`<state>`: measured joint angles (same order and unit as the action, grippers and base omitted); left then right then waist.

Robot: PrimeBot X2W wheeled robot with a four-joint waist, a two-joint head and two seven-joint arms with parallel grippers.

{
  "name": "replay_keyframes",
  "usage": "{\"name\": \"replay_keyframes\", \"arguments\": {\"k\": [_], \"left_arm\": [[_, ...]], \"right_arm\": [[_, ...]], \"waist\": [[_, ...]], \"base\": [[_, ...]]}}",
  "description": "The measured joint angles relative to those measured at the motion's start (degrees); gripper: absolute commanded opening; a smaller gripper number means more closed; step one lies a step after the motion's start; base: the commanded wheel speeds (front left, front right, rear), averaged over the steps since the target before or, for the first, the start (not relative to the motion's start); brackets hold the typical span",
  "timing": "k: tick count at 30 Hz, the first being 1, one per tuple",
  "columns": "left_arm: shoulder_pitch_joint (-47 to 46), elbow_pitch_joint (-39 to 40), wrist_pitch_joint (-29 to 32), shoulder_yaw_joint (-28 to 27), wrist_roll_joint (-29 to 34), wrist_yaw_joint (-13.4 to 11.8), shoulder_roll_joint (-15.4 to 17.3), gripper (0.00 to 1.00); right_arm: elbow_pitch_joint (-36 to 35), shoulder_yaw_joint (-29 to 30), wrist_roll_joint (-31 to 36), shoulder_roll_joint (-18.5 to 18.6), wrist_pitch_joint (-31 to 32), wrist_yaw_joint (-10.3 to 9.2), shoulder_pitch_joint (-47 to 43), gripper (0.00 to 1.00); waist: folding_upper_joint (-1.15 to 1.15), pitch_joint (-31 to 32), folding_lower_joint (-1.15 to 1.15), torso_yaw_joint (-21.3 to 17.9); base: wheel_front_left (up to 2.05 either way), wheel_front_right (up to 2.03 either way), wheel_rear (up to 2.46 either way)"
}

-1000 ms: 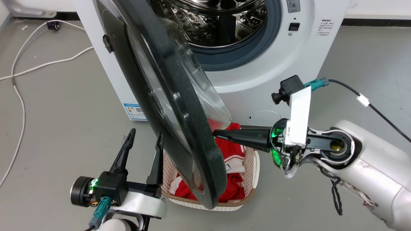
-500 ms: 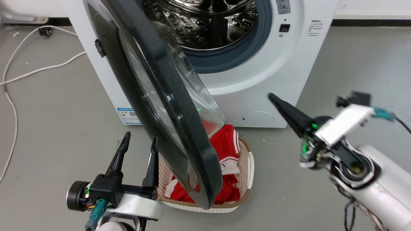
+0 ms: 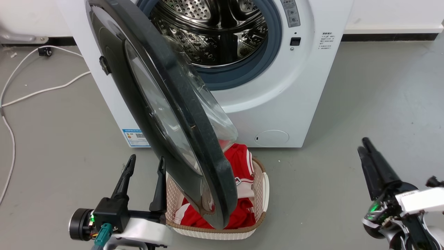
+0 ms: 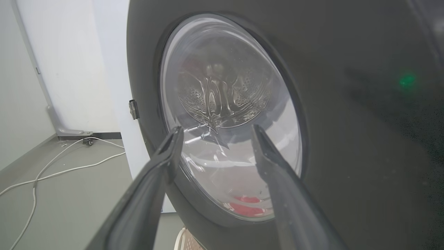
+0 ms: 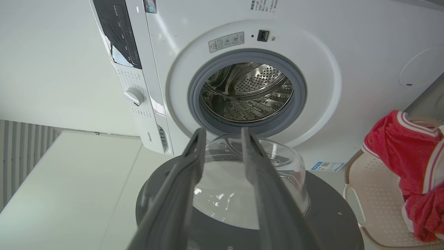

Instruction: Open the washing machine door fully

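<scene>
The washing machine door [image 3: 189, 118] stands swung well out from the white machine [image 3: 277, 104], hinged at our left. Its lower rim hangs over a laundry basket [image 3: 262, 187] of red clothes [image 3: 242, 163], and the steel drum [image 3: 215, 31] lies exposed. We hold our left end effector [image 3: 146, 163] just beside the door's outer face, fingers spread wide and empty. Our right end effector [image 3: 364, 147] sits well apart, fingers narrowly parted, gripping nothing.

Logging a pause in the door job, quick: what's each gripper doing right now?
Left gripper: open, holding nothing, facing the washing machine door.
Right gripper: fingers slightly apart, holding nothing.
</scene>
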<state>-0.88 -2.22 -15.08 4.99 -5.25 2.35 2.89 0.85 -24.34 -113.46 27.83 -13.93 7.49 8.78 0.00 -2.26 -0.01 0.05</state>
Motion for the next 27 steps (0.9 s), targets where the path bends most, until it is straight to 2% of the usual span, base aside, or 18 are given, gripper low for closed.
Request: {"name": "replay_keyframes", "arguments": {"k": [6,10,12,17,21,23,27], "left_arm": [[0.54,-0.3,0.0,-0.25,-0.05,-0.18,0.0,1.0],[0.69,-0.24,0.0,-0.34,-0.04,-0.18,0.0,1.0],[0.87,-0.24,0.0,-0.38,-0.04,-0.19,0.01,1.0],[1.04,0.04,0.0,-0.43,-0.02,-0.33,0.0,1.0],[1.03,0.3,0.0,-0.75,0.11,-0.32,0.0,1.0],[1.0,0.36,0.0,-0.86,0.22,-0.25,-0.01,1.0],[0.86,0.56,0.0,-1.02,0.52,-0.08,0.0,1.0]], "right_arm": [[0.01,7.67,14.4,-3.94,-1.02,0.0,-4.98,1.0],[2.97,15.61,31.12,-8.62,-1.16,0.0,-6.2,1.0],[3.8,19.15,41.58,-11.16,-1.15,0.0,-6.62,1.0],[1.56,26.74,67.67,-18.04,-1.15,0.0,-7.01,1.0],[-3.32,28.88,88.94,-21.31,-0.29,0.01,-8.17,1.0],[-6.69,28.94,97.32,-22.87,1.51,0.01,-9.14,1.0],[-10.62,27.51,107.4,-24.38,4.69,0.02,-12.34,1.0]], "waist": [[0.0,0.92,0.0,-0.07],[0.0,1.25,0.0,-0.02],[0.0,1.38,0.0,0.02],[0.0,1.22,0.0,0.11],[0.0,0.96,0.01,0.19],[0.0,0.9,0.0,0.25],[0.0,0.74,0.0,0.45]], "base": [[0.0,0.0,0.0],[0.0,0.0,0.0],[0.0,0.0,0.0],[0.0,0.0,0.0],[0.0,0.0,0.0],[0.0,0.0,0.0],[0.0,0.0,0.0]]}}
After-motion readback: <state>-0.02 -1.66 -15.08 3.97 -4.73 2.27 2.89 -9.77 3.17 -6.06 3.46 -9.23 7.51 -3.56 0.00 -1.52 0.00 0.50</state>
